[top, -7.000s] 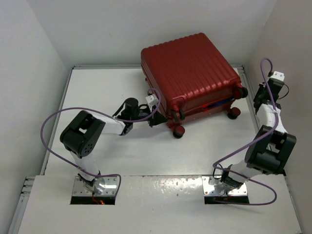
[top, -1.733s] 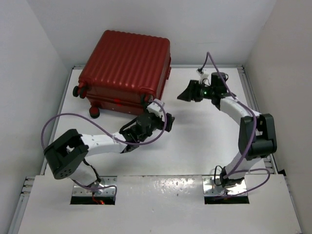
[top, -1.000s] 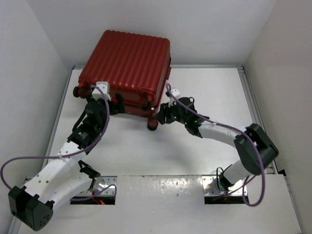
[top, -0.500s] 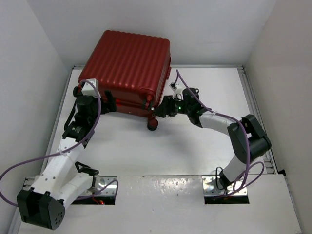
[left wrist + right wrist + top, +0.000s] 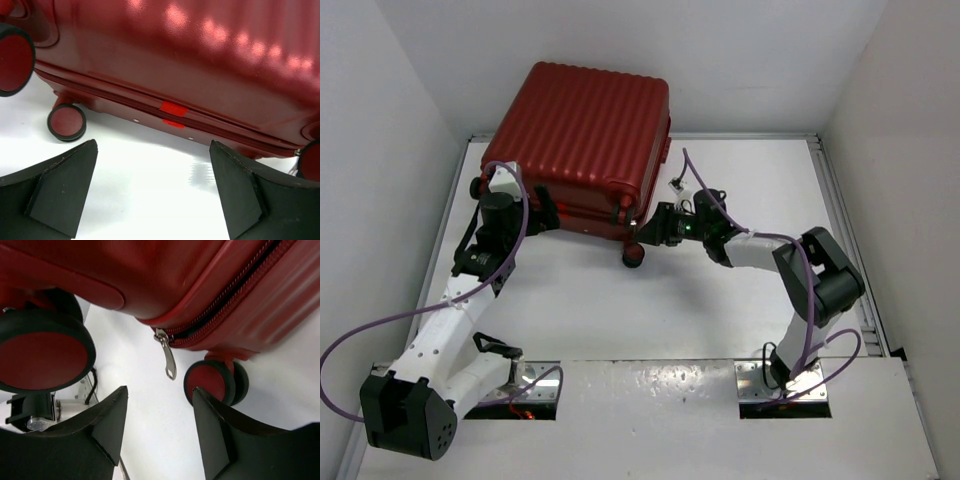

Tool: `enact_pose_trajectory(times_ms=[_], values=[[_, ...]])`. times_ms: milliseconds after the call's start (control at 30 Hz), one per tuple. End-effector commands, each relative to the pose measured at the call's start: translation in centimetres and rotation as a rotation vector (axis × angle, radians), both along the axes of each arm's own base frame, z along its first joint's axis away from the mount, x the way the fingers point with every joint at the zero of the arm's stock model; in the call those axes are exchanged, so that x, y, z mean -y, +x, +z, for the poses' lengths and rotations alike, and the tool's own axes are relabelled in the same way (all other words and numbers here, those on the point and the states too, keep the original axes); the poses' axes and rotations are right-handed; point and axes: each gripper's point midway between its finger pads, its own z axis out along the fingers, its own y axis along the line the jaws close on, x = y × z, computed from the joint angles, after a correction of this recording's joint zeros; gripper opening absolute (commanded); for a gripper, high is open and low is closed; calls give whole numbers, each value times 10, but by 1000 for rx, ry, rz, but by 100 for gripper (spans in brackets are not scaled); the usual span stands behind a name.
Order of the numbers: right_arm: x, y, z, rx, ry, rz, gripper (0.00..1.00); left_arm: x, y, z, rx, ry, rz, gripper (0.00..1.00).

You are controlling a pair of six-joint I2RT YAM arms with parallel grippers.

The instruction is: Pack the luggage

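Observation:
The luggage (image 5: 582, 130) is a dark red ribbed suitcase lying shut at the back left of the table. My left gripper (image 5: 512, 202) faces its near side, jaws wide open and holding nothing. In the left wrist view that gripper (image 5: 153, 146) points at the zipper seam with two red tabs (image 5: 173, 108). My right gripper (image 5: 656, 227) is at the near right corner, by a wheel (image 5: 633, 257). In the right wrist view a silver zipper pull (image 5: 168, 359) hangs just ahead of the gripper (image 5: 160, 390), whose open jaws hold nothing.
The white table (image 5: 720, 290) is walled at the back and on both sides. Small red wheels (image 5: 66, 121) stick out of the suitcase's near edge. Two more wheels (image 5: 46, 351) (image 5: 212, 381) flank the right gripper.
The suitcase went from back right to back left seconds ago. Over the last second the left arm has stayed by the near side. The right gripper has stayed at the corner, shifting a little.

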Motion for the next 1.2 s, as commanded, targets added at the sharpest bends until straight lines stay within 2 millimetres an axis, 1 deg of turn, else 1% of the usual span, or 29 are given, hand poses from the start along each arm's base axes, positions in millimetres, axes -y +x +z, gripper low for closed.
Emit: enact_pose_trajectory(times_ms=[0,67,100,200,233,300,367,400,433,467,533,567,600,633,667,700,733,767,800,833,867,933,967,1000,1033,1067,1100,1133,1167], values=[[-9,17,23,92,70,-12,55,5,4,19,43,-49,-13,100],[-14,21,26,98,82,-8,53,7,5,16,32,-51,-24,100],[-14,23,22,89,81,-11,52,9,6,12,19,-52,-32,100],[-19,26,19,76,86,-2,47,12,8,13,19,-41,-47,100],[-21,30,22,76,96,-3,46,12,8,13,19,-41,-47,100],[-24,33,19,76,101,-3,46,16,8,9,9,-39,-56,100],[-26,38,20,89,110,-8,44,16,9,14,18,-41,-56,100],[-27,42,26,102,120,-10,42,16,8,12,9,-39,-56,100],[-29,42,28,106,127,-5,39,21,7,12,8,-42,-73,100],[-29,47,34,114,140,-5,38,20,7,12,8,-34,-76,100],[-30,45,39,122,152,5,31,20,7,12,8,-34,-77,100],[-31,45,41,129,156,12,22,23,7,12,8,-34,-86,100],[-32,44,43,134,161,16,15,25,6,11,8,-27,-99,100],[-31,42,50,149,167,17,8,30,9,15,11,-20,-122,100],[-27,37,44,143,156,17,1,44,8,17,4,-34,-181,100],[-26,36,44,145,152,18,0,51,10,14,-16,-28,-224,100],[-21,32,46,160,144,21,0,63,11,26,-14,-32,-279,100],[-19,28,42,169,124,26,0,81,9,29,-24,-20,-352,100],[-14,26,33,183,91,23,0,94,7,31,-44,-29,-403,100],[-11,25,32,185,73,12,0,103,7,31,-63,-14,-431,100],[-8,24,29,209,39,16,0,122,7,32,-97,-3,-473,100],[-1,27,20,197,-10,-19,0,133,9,33,-116,21,-475,100],[0,29,21,209,-23,-26,0,144,8,42,-105,25,-497,100],[2,32,20,243,-50,-24,0,150,9,38,-125,20,-503,100],[6,36,15,241,-83,-54,0,151,11,42,-120,19,-504,100],[6,38,15,256,-92,-53,0,157,9,46,-129,9,-513,100],[8,40,12,264,-108,-59,0,159,8,45,-147,3,-503,100],[10,43,10,270,-120,-67,0,166,8,36,-188,1,-510,100],[11,45,8,268,-131,-73,0,165,8,31,-219,-1,-492,100]])
